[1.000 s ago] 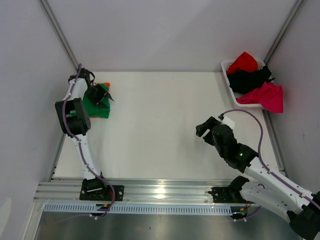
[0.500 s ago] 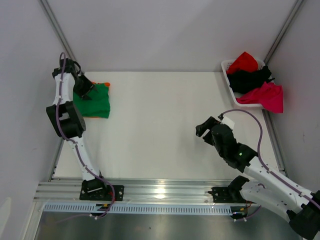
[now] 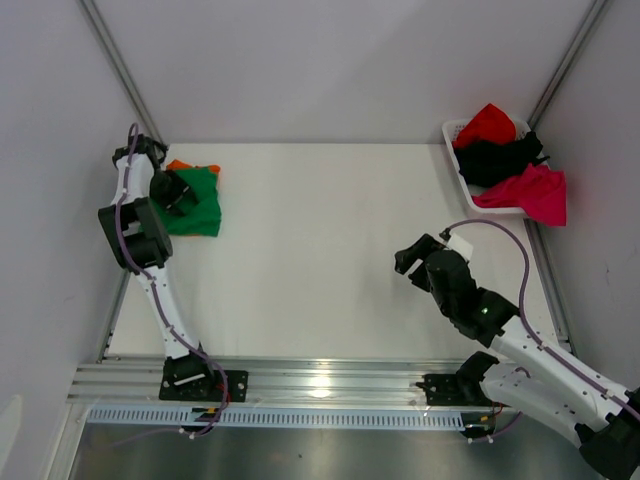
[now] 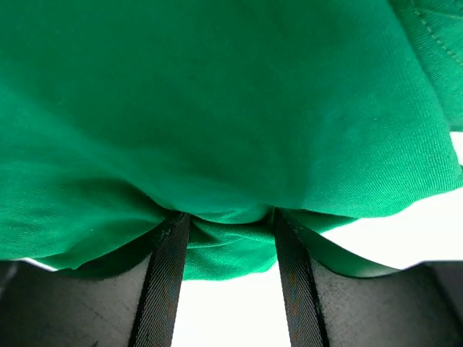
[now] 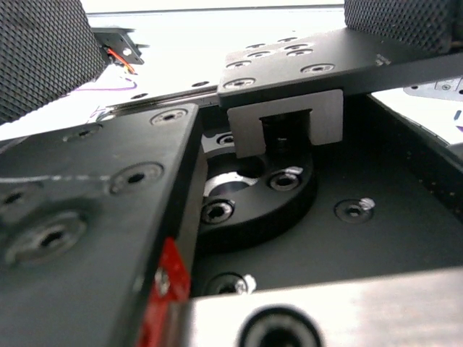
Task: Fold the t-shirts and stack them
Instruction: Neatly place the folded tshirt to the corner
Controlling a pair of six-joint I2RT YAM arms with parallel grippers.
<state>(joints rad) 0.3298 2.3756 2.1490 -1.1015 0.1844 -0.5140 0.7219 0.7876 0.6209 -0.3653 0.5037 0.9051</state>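
T-shirts lie in two places, both toward the far side of the white table.

Nearest, right of centre: the right gripper is over bare tabletop, fingers spread wide with nothing between them. Its wrist view shows mostly its own black metal parts and the knurled fingers.

Farther, at the left edge: a bright green cloth t-shirt lies folded flat. An orange cloth t-shirt is beneath it, showing only at the far and near edges. The left gripper sits on the green one's left part. Its fingers are about half closed, with a bunched fold of green cloth wedged between them.

Farthest, right corner: a white plastic basket holds a crumpled red t-shirt, a black t-shirt and a magenta t-shirt. The magenta one spills over the near rim.
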